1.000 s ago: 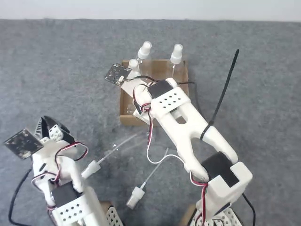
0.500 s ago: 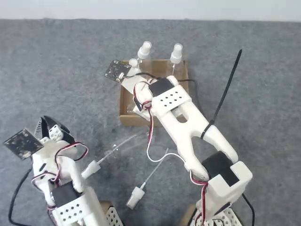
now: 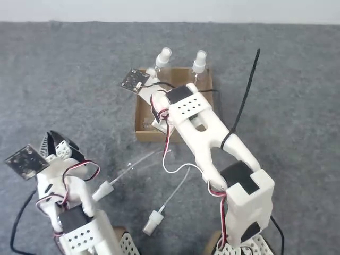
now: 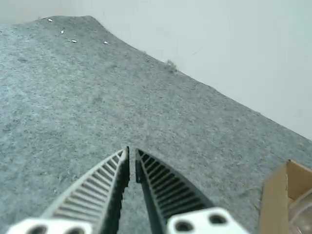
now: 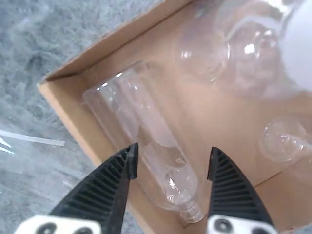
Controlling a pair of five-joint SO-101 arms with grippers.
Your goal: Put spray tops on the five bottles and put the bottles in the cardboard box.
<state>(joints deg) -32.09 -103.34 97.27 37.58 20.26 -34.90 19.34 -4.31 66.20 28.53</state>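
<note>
Lying capless in the cardboard box (image 5: 73,109), a clear bottle (image 5: 146,141) sits below the wide-spread right gripper (image 5: 173,149).

Left gripper (image 4: 132,152) seemingly closed over carpet (image 4: 73,87)

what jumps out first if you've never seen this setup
The right gripper hangs open over the cardboard box, just above a clear bottle lying on its side inside. A loose spray top and a second spray top lie on the grey carpet outside the box.
</note>
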